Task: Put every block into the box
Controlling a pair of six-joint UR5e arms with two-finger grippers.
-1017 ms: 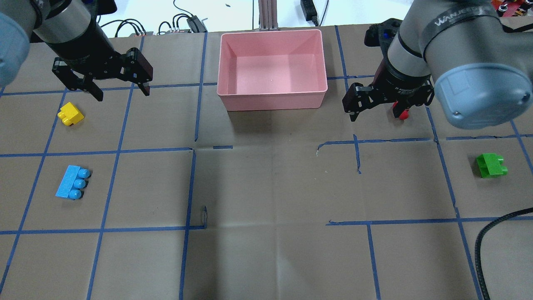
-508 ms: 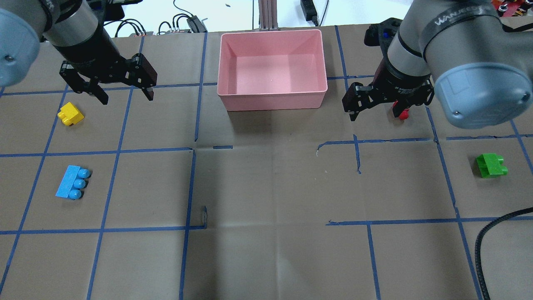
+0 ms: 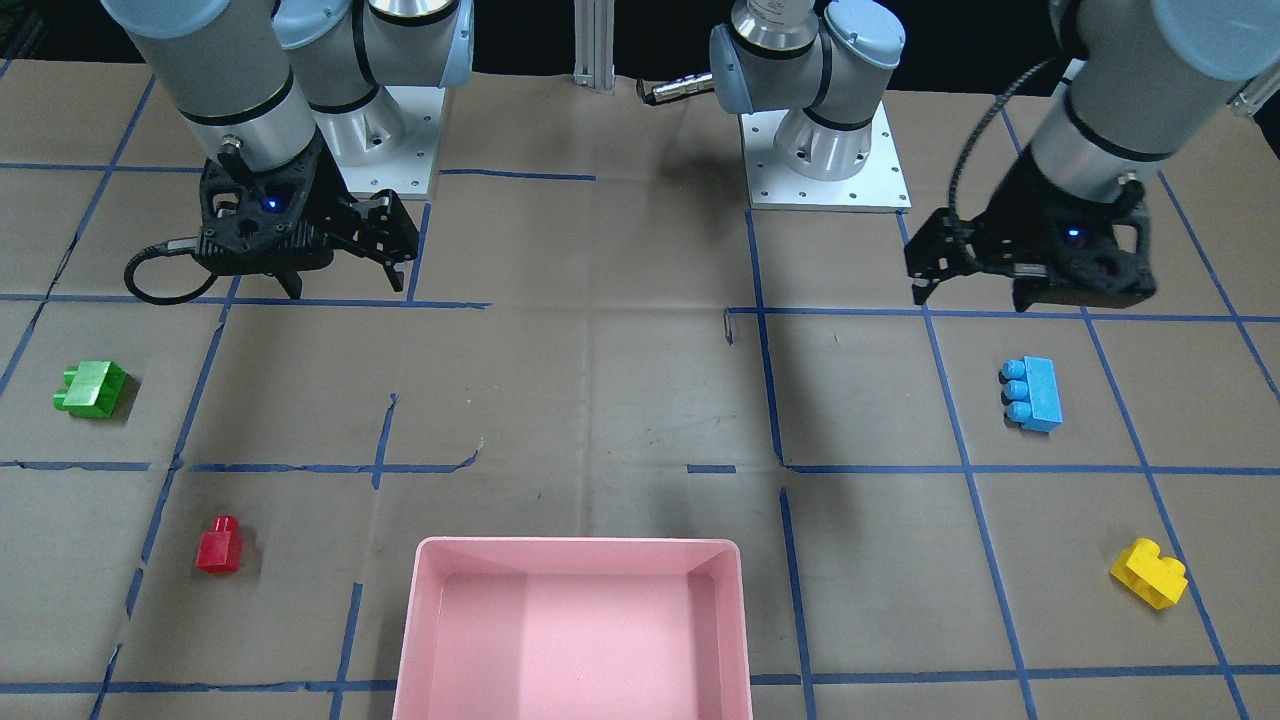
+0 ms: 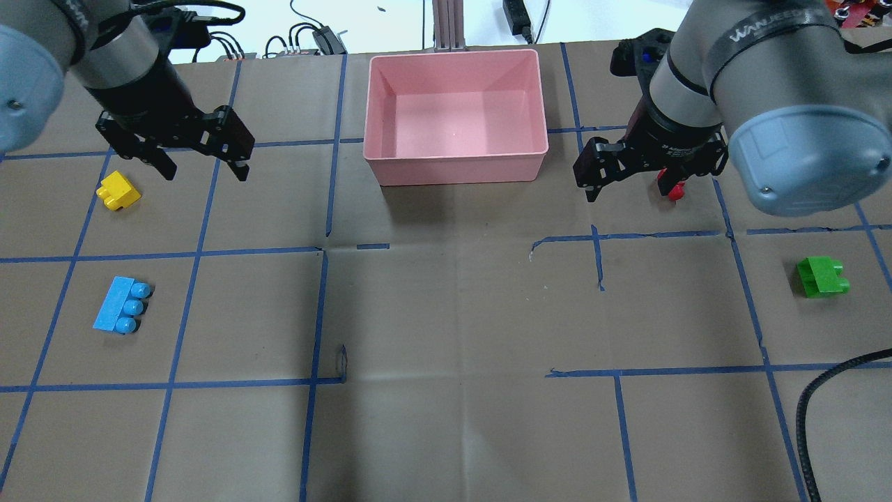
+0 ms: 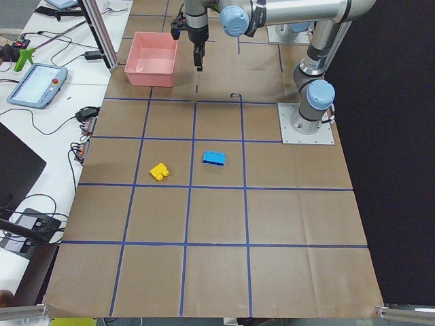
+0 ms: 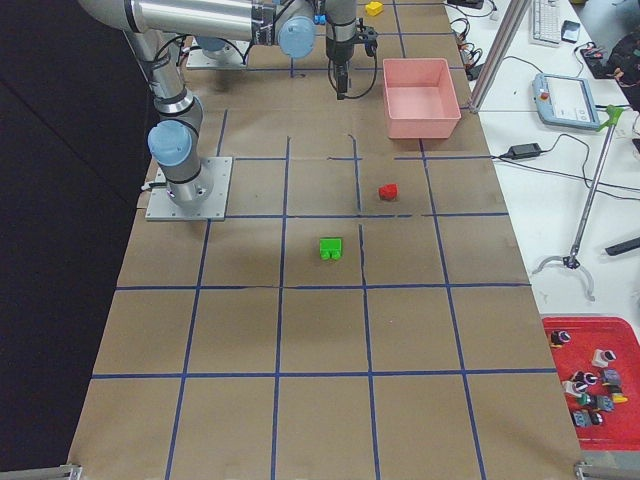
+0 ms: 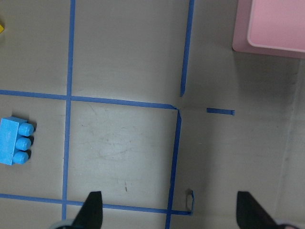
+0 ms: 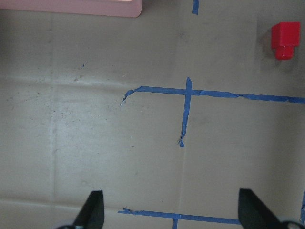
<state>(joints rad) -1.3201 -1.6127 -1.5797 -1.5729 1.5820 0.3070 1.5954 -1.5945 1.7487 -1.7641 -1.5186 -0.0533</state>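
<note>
Left gripper (image 4: 204, 167), jaws spread, hangs high, nearest the blue block, likely readying a pick; yellow block lies apart. Pink box (image 4: 456, 171) sits empty, centre. Right gripper (image 4: 631, 188), likewise spread, hovers near the red block (image 3: 220, 545); green block (image 4: 822, 277), the 4th, lies apart.

We had one camera high behind the robot, looking forward and down over the table (image 4: 446, 432). A second faced it from across, steeply down, with the arm bases (image 3: 826, 160) at its top. Both held the pink box (image 4: 456, 167). Two distant cameras looked along the table from either end. Each wrist camera looked straight down from close: the left caught the blue brick (image 7: 14, 141), the right the red brick (image 8: 285, 38).
</note>
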